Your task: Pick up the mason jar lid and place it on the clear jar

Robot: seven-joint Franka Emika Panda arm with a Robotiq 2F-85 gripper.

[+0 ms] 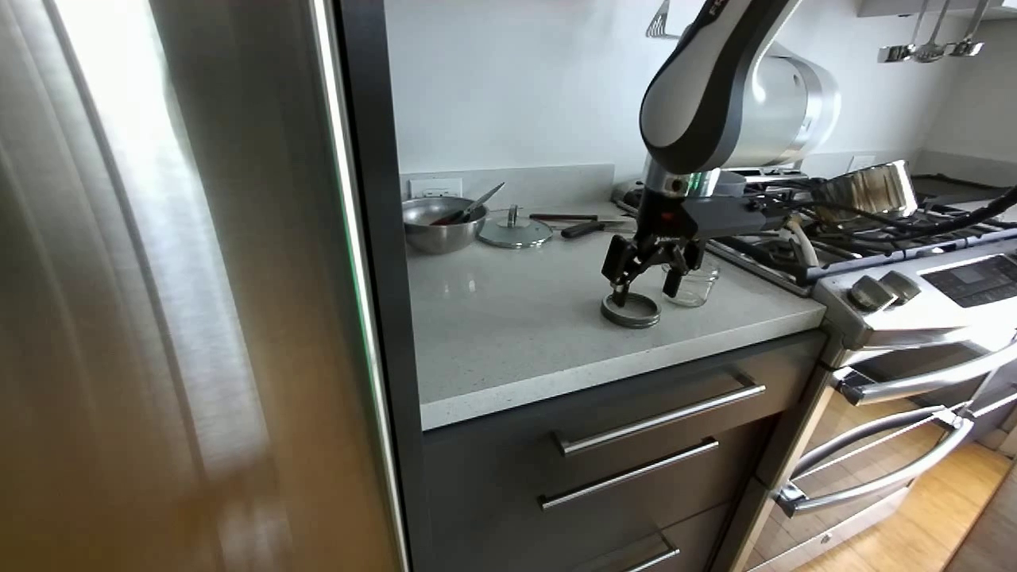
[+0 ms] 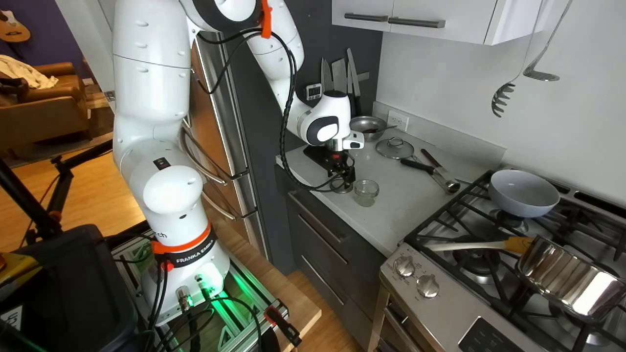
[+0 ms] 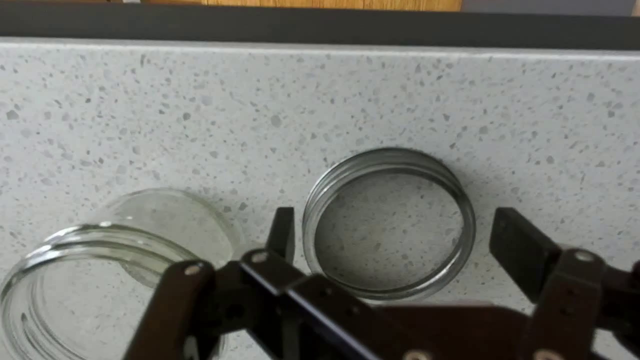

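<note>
Jaws spread on either side of the lid (image 3: 390, 160), grip not yet made

In the wrist view, the gripper (image 3: 395, 232) has its jaws wide apart, with the lid lying flat on the counter (image 3: 280, 110) between them. A gap shows on both sides; one finger (image 3: 285, 232) stands between the lid and the jar (image 3: 110, 245), which sits just beside it with its mouth up.

The step in hand looks like lining up to pick up the lid. The next move probably calls for checking the height, lowering if needed, then closing on the rim without nudging the jar. The jar is cut off at the edge of this view and partly covered by the gripper.

In an exterior view, one fingertip (image 1: 620, 293) overlaps the lid's ring and the other crosses in front of the jar; how far the tips stand above the counter is hard to tell.

In an exterior view, a cable (image 2: 283, 129) loops down near the lid, and the gripper hides part of the ring; the spread of the jaws cannot be made out there.
</note>
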